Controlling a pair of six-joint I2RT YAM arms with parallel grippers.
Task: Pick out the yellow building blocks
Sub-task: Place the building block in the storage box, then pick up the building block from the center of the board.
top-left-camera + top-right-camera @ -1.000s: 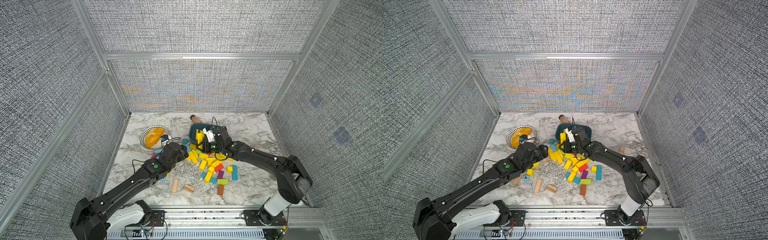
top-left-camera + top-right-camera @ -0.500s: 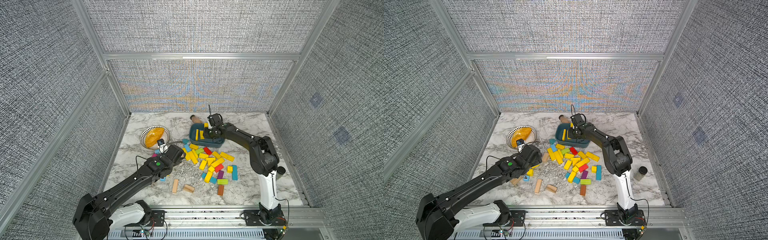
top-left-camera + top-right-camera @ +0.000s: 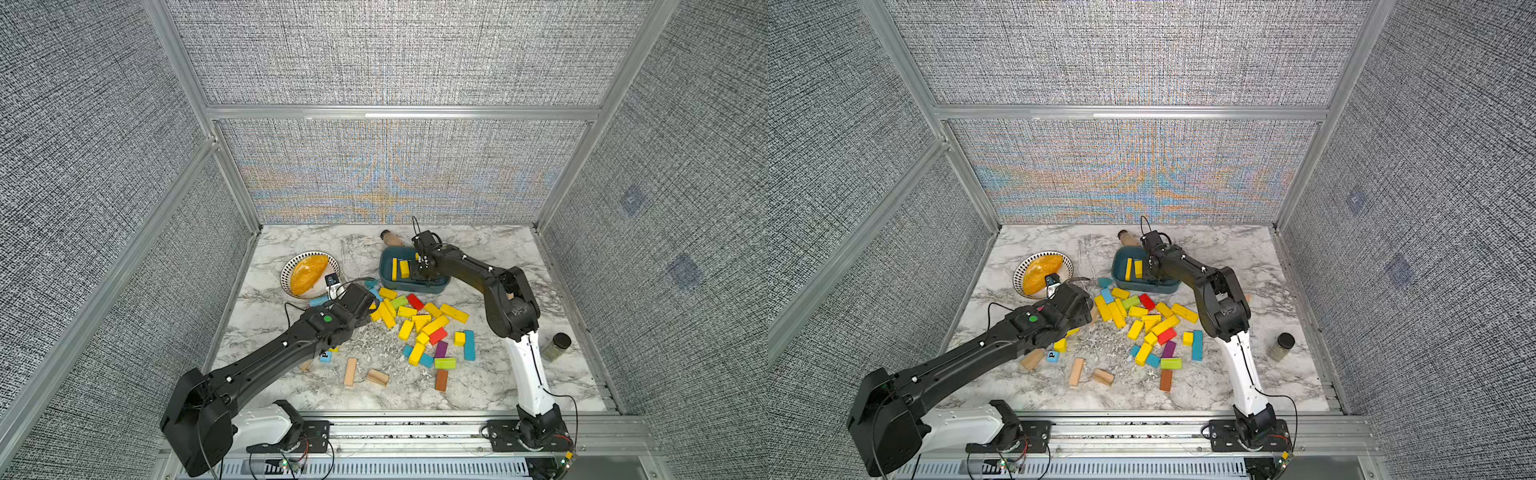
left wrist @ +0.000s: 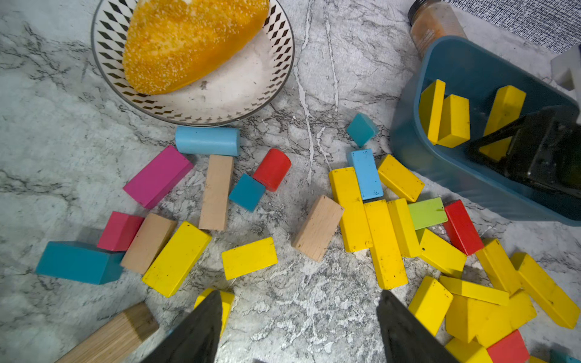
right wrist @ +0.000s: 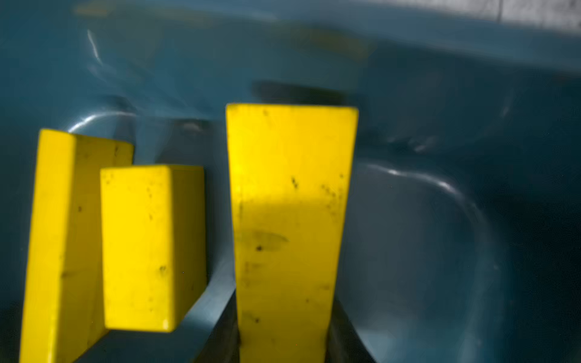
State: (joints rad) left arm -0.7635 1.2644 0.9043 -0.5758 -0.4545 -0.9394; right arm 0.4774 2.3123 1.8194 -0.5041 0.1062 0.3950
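Many yellow building blocks (image 3: 415,324) lie mixed with other colours in a pile mid-table, seen in both top views (image 3: 1144,322). My right gripper (image 5: 284,333) is down inside the blue bin (image 3: 384,276) at the back, shut on a long yellow block (image 5: 289,204). Two more yellow blocks (image 5: 151,245) stand in the bin beside it. My left gripper (image 4: 298,314) hovers open at the pile's left edge with bare marble between its fingers. A yellow block (image 4: 229,298) is partly hidden behind one finger.
A patterned plate (image 3: 286,270) with bread sits back left. A bottle (image 3: 390,237) lies behind the bin and a dark-lidded jar (image 3: 557,347) stands at the right. Pale wood blocks (image 3: 350,372) lie near the front, with red, blue, green and purple blocks.
My right gripper has carried the long yellow block from the pile's far edge back and down into the blue bin. The left arm has hardly moved.
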